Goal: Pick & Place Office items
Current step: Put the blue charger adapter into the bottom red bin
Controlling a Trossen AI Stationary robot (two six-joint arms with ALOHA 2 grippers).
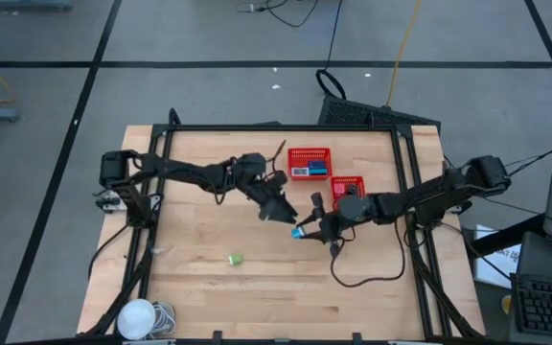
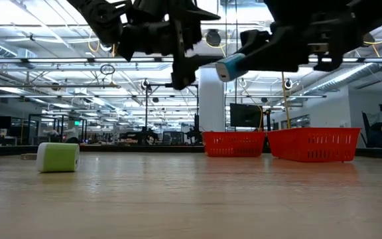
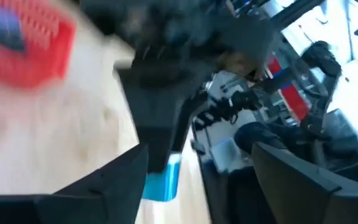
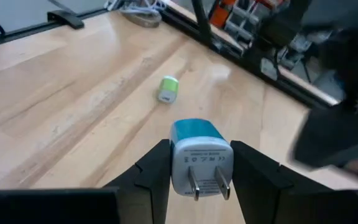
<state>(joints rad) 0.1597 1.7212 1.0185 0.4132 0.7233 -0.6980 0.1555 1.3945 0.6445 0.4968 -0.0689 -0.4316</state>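
Note:
A small charger plug (image 4: 199, 155), blue at one end and white with two metal prongs at the other, sits in my right gripper (image 4: 201, 163), high above the middle of the table (image 1: 300, 231). In the low view the charger (image 2: 230, 66) hangs well above the wood. My left gripper (image 1: 282, 208) is open and hovers just left of it and farther back, touching nothing; its wrist view shows the blue charger (image 3: 162, 178) beyond its spread fingers. A green plug (image 1: 235, 259) lies on its side on the table, nearer the near edge (image 4: 168, 89) (image 2: 58, 157). My right gripper pinches the charger's white body (image 4: 179, 165) between its two fingers, one on each side face. The prongs (image 4: 207, 182) point back toward the wrist and the blue end (image 4: 196, 130) points away. The fingers come nearly level from the table's right. The charger is lifted clear.
Two red mesh baskets stand toward the far right, one (image 1: 310, 161) holding some items, the other (image 1: 349, 184) under my right arm; both baskets show in the low view (image 2: 234, 143) (image 2: 314, 145). A white round object with a cable (image 1: 138, 316) lies at the near left corner. A black cable (image 1: 372, 276) trails near the right.

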